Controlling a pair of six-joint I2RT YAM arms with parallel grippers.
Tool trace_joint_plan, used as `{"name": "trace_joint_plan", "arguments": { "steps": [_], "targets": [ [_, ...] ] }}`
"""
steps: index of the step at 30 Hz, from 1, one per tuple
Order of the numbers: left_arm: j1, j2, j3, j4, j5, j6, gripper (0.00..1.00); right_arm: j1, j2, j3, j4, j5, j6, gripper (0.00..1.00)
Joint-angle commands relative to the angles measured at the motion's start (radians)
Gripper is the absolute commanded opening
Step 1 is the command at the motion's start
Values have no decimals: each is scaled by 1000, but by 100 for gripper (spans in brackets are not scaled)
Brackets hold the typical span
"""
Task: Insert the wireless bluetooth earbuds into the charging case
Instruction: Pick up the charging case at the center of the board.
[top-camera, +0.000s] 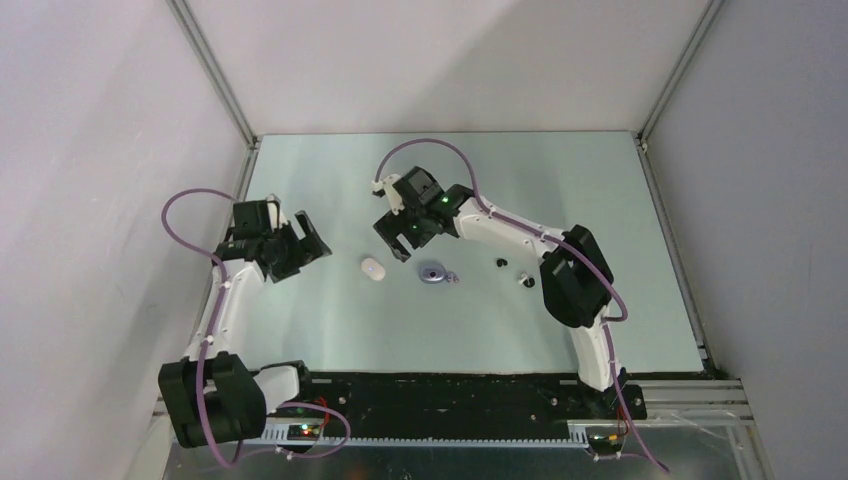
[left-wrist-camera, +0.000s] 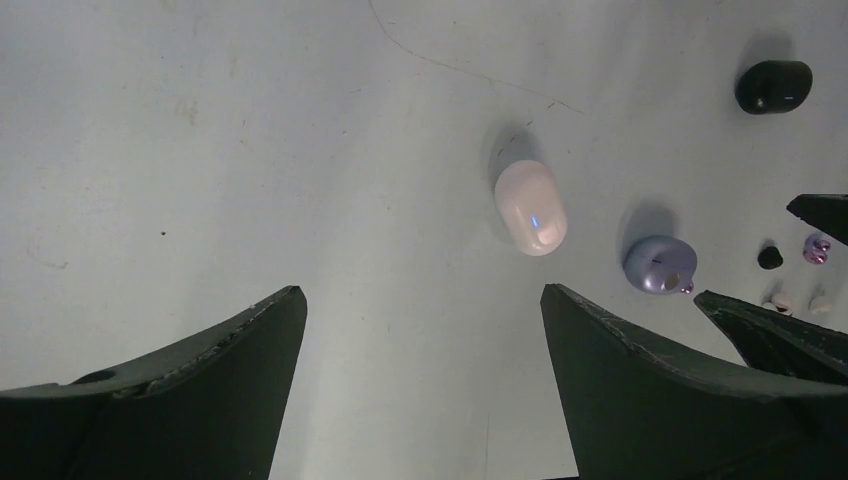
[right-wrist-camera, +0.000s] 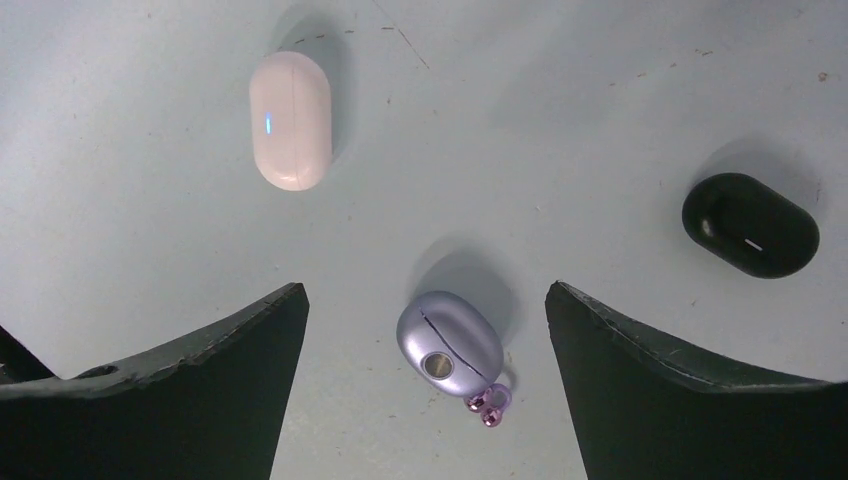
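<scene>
Three shut oval charging cases lie on the table: a white one (top-camera: 373, 269) (right-wrist-camera: 291, 120), a lavender one (top-camera: 433, 273) (right-wrist-camera: 449, 340) and a black one (right-wrist-camera: 750, 224) (left-wrist-camera: 773, 86). A tiny lavender earbud (right-wrist-camera: 488, 403) touches the lavender case. A black earbud (top-camera: 501, 262) (left-wrist-camera: 769, 257) lies further right, and another lavender bud (left-wrist-camera: 817, 248) sits near it. My right gripper (right-wrist-camera: 426, 290) (top-camera: 395, 240) hovers open over the lavender case, which shows between its fingers, untouched. My left gripper (left-wrist-camera: 422, 295) (top-camera: 300, 250) is open and empty, left of the white case.
Another small bud (top-camera: 522, 279) lies right of the black earbud, and two pale bits (left-wrist-camera: 782, 300) sit nearby. Grey walls close in the table at the left, back and right. The right arm's elbow (top-camera: 575, 275) hangs over the right half.
</scene>
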Motion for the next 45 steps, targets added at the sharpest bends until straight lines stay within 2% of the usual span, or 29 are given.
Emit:
{"name": "trace_joint_plan", "arguments": {
  "steps": [1, 5, 10, 16, 21, 27, 32, 39, 45],
  "targets": [
    [12, -22, 23, 21, -29, -3, 94, 8, -37, 56, 22, 14, 0, 94],
    [22, -11, 50, -20, -33, 2, 94, 12, -28, 59, -12, -34, -84, 91],
    [40, 10, 67, -56, -17, -21, 93, 9, 4, 73, -36, -114, -85, 82],
    [74, 72, 108, -86, 48, -95, 90, 47, 84, 126, -19, -60, -52, 72],
    [80, 108, 112, -85, 54, -133, 87, 107, 162, 184, 0, 9, -47, 73],
    [82, 131, 99, -77, 42, -168, 90, 169, 229, 220, 41, 155, -5, 77],
    [82, 130, 106, -79, 32, -175, 91, 190, 258, 236, 58, 203, 27, 80],
    [82, 114, 99, -81, 27, -181, 89, 179, 288, 228, 53, 174, 48, 74],
    [83, 106, 105, -83, 7, -172, 88, 167, 313, 230, 67, 97, 42, 65]
  ]
}}
